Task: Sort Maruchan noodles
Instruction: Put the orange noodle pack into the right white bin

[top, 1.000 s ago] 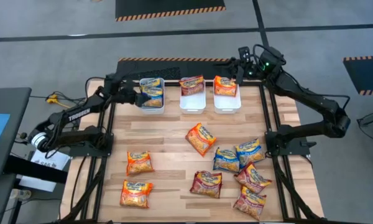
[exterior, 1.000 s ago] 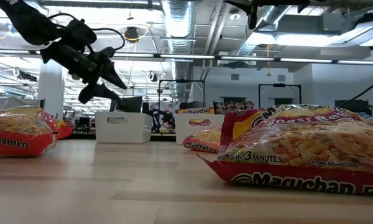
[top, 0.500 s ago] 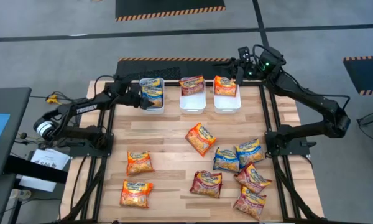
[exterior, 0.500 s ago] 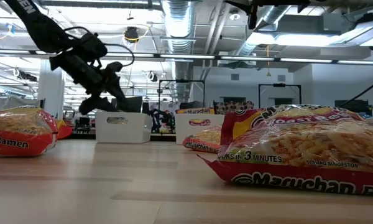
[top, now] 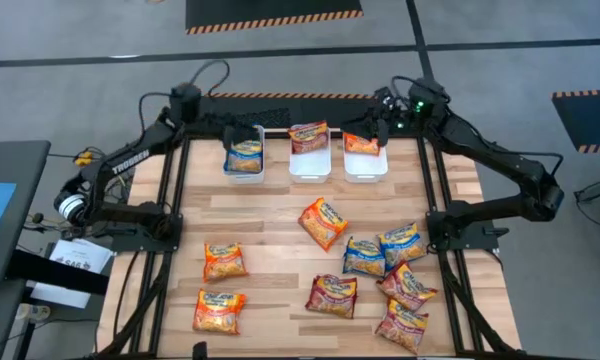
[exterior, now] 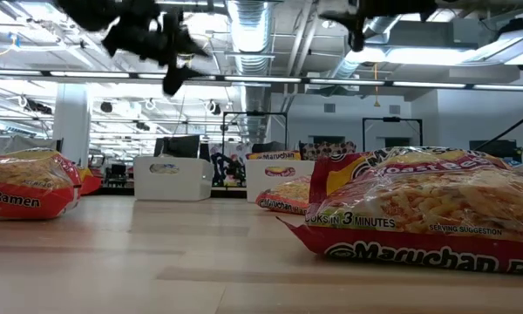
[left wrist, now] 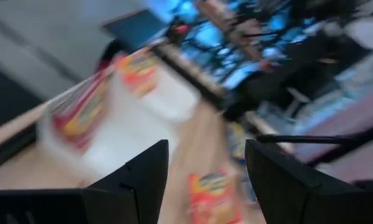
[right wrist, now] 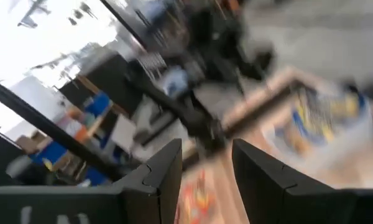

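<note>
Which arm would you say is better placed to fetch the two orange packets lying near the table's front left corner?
Probably the left: its hand hangs open and empty over the left bin, on the orange packets' side.

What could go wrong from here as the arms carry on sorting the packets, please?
The blue packets and maroon packets overlap in a tight cluster, so one grasp might lift or drag two. The middle bin's maroon packet lies partly over the rim and could slide out. The left gripper and right gripper, fingers open and empty, hang near the bins and could bump them.
</note>
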